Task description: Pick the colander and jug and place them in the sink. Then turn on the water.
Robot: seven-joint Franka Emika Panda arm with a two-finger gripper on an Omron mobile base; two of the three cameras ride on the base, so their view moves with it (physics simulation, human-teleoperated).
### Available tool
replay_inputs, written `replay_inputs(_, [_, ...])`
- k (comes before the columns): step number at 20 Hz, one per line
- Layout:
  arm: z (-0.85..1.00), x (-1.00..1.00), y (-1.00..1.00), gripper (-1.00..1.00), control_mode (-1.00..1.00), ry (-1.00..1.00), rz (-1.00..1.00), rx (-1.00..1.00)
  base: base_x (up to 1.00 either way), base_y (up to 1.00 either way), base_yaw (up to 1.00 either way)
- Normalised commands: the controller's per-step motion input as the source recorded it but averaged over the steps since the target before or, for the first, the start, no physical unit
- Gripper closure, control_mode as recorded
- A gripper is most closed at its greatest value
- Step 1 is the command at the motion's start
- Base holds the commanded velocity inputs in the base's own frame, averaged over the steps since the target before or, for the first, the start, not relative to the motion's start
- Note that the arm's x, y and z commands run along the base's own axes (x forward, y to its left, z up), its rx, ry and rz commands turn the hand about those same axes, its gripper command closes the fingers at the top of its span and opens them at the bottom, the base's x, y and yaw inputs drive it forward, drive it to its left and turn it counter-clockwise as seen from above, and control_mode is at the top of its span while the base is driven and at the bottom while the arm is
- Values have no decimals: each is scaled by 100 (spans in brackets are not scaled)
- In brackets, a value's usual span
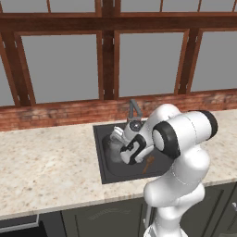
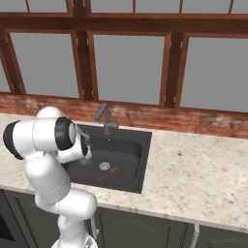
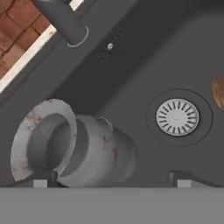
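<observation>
The jug (image 3: 83, 151) stands upright on the floor of the dark sink (image 3: 144, 52), its flared mouth facing up. It appears as a pale grey shape (image 1: 111, 149) in the left base view. My gripper (image 3: 111, 178) hangs just above it, open, one fingertip on each side and nothing between them. In the left base view the gripper (image 1: 117, 135) points down into the sink (image 1: 104, 173) below the faucet (image 1: 134, 109). The colander and the water are out of view.
A brown wooden utensil (image 1: 148, 163) lies on the sink floor right of the round metal drain (image 3: 177, 117). The grey faucet (image 2: 104, 116) stands at the back rim. Speckled stone counter (image 2: 193, 169) runs both sides, with a brick ledge and windows behind.
</observation>
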Motion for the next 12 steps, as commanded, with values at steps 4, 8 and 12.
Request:
replay_inputs(4, [95,-13,0,-100,-100,-11,0,0,0,0,0])
replay_inputs(8, [97,-13,-15,-100,-100,-10,0,0,0,0,0])
replay_inputs(12, [90,-29,-26,-100,-100,-7,2,2,0,0,0])
